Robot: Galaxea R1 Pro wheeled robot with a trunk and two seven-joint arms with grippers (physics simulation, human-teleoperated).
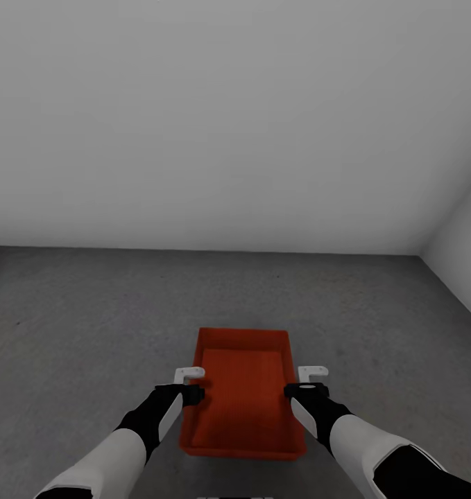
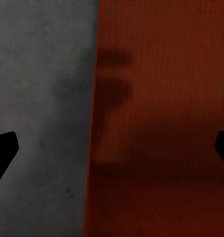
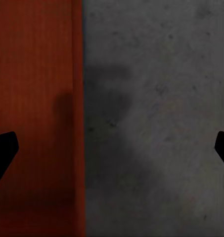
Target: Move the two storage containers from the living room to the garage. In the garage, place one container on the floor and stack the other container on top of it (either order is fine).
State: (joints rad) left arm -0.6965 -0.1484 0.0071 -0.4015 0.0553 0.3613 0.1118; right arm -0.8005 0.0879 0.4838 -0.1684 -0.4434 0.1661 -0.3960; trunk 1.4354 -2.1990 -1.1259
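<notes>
One orange-red storage container (image 1: 242, 395) rests open side up on the dark grey concrete floor (image 1: 89, 326) of the garage, just ahead of me. My left gripper (image 1: 192, 384) hovers open over its left wall, one finger on each side of the rim. My right gripper (image 1: 308, 381) is open in the same way over the right wall. In the left wrist view the container's wall (image 2: 161, 118) and the floor (image 2: 42, 98) lie between the spread fingertips (image 2: 3, 153). The right wrist view shows the container (image 3: 37, 108) beside bare concrete (image 3: 156, 123).
A plain white-grey wall (image 1: 228, 125) runs across the back, meeting the floor a few container lengths beyond. A second wall (image 1: 464, 242) closes the far right corner. Bare concrete stretches to the left and right of the container.
</notes>
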